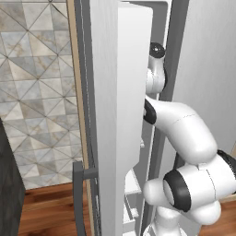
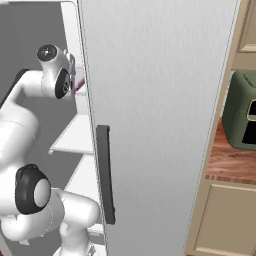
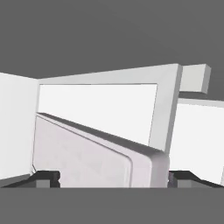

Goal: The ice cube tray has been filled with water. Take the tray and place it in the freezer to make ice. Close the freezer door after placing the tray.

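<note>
With its two dark tips wide open, the gripper has let go of the ice cube tray (image 3: 87, 162), and the long pale slab lies in front of the hand in the freezer (image 3: 96, 109). A pink sliver of tray shows beside the wrist in the right base view. The freezer door (image 1: 117, 120) stands open left of the arm, its bar handle (image 1: 78, 198) low. Right of the freezer, the closed fridge door (image 2: 160, 125) and its dark handle (image 2: 105, 175) crowd the arm's elbow room.
</note>
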Controlling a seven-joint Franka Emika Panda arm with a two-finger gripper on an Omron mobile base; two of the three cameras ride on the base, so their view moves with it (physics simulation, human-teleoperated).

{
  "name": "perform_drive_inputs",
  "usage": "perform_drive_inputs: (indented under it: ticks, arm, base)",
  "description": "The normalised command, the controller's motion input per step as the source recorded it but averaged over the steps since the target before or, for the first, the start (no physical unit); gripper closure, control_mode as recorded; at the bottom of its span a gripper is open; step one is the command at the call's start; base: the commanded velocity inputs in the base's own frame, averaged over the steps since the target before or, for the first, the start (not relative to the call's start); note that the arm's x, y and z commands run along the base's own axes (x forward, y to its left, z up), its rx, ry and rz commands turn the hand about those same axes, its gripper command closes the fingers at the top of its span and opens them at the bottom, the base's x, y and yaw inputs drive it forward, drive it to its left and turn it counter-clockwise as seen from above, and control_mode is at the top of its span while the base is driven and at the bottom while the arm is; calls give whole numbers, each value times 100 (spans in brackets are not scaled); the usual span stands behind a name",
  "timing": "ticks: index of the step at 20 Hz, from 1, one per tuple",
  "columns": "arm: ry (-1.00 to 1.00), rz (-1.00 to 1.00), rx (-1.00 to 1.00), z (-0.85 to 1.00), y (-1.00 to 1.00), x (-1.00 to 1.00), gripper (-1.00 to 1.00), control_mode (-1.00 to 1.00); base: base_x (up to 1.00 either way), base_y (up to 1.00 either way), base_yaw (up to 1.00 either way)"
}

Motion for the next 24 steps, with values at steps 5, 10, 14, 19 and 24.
perform_drive_inputs:
  ticks: [5, 10, 14, 19, 24]
  arm:
    - [8, 0, 0, 0, 1, -26, -100, -100]
    - [5, 0, 0, -1, 2, -83, -100, -100]
    - [1, 0, 0, -4, 0, -100, -100, -100]
    - [0, 0, 0, 0, -16, -100, -100, -100]
    - [0, 0, 0, 0, -33, -96, -100, -100]
  base:
    - [0, 0, 0]
    - [0, 0, 0]
    - [0, 0, 0]
    - [0, 0, 0]
    - [0, 0, 0]
